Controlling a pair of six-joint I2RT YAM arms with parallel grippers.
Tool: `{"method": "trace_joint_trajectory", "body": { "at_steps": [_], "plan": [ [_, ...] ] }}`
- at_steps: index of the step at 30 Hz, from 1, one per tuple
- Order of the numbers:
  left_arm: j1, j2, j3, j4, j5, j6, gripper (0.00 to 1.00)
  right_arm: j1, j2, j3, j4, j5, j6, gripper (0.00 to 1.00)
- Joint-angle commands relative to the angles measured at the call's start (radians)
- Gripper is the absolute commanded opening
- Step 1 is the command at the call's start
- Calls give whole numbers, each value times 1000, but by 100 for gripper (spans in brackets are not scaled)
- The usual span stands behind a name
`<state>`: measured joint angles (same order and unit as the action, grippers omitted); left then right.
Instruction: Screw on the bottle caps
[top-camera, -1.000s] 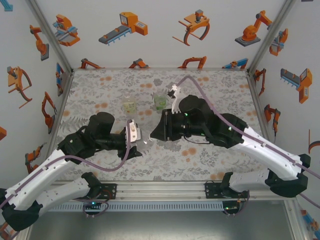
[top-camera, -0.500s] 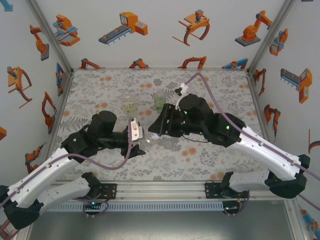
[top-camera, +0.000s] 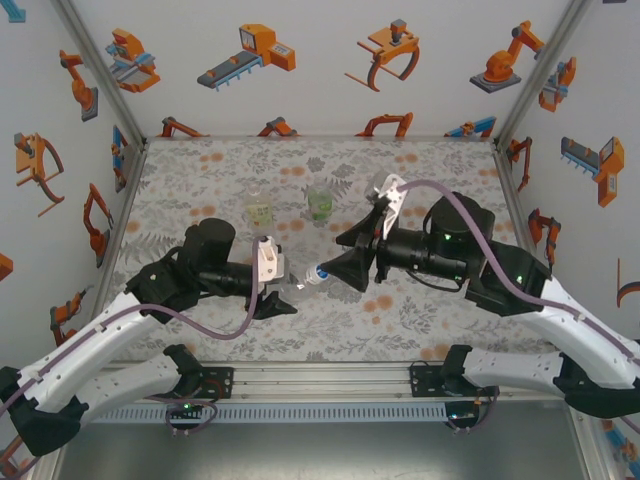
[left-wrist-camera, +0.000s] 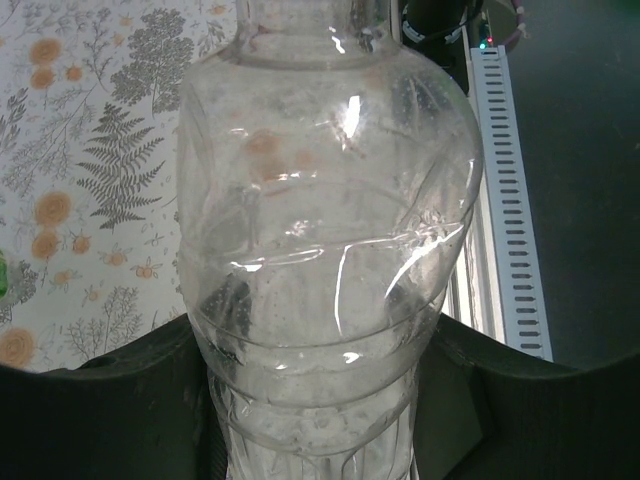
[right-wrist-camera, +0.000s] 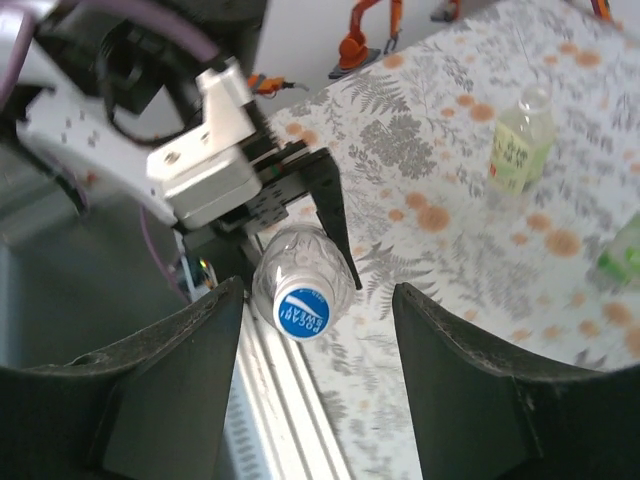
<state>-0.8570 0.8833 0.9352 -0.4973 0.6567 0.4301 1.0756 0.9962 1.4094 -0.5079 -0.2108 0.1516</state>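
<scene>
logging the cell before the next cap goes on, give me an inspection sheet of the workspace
surface: floral table cover, flat
job's things: colourless bottle held sideways, blue-and-white cap on its mouth, tightness cannot be told; pale yellow-green bottle and bright green bottle upright at the back, apart
clutter: nothing seen
hands: left hand shut on the colourless bottle; right hand open, fingers either side of the cap, not touching
cables: left arm's purple cable and right arm's purple cable looped, away from the bottles
surroundings: white walls with orange robot stickers; metal rail at near edge

Left wrist view crops the neck of the colourless bottle (left-wrist-camera: 330, 260).
</scene>
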Motion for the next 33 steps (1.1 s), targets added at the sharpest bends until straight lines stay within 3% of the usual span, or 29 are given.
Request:
{"method": "trace_joint_trajectory", "body": {
  "at_steps": [1, 3, 8, 12, 24, 33],
  "plan": [
    [-2, -3, 40, -28, 53, 5, 0, 3, 24, 21, -84, -257, -409, 57],
    [-3, -5, 41, -40, 65, 0, 0, 6, 48, 58, -197, -383, -601, 56],
    [-4, -12, 41, -88, 94, 3, 0, 5, 122, 149, -301, -344, -702, 64],
    [-4, -16, 37, -103, 93, 4, 0, 6, 145, 150, -292, -356, -719, 63],
    [-4, -13, 42, -108, 94, 8, 0, 5, 172, 126, -265, -365, -718, 46],
    [-5, -14, 45, -107, 96, 6, 0, 5, 191, 130, -277, -369, -718, 45]
  ]
}}
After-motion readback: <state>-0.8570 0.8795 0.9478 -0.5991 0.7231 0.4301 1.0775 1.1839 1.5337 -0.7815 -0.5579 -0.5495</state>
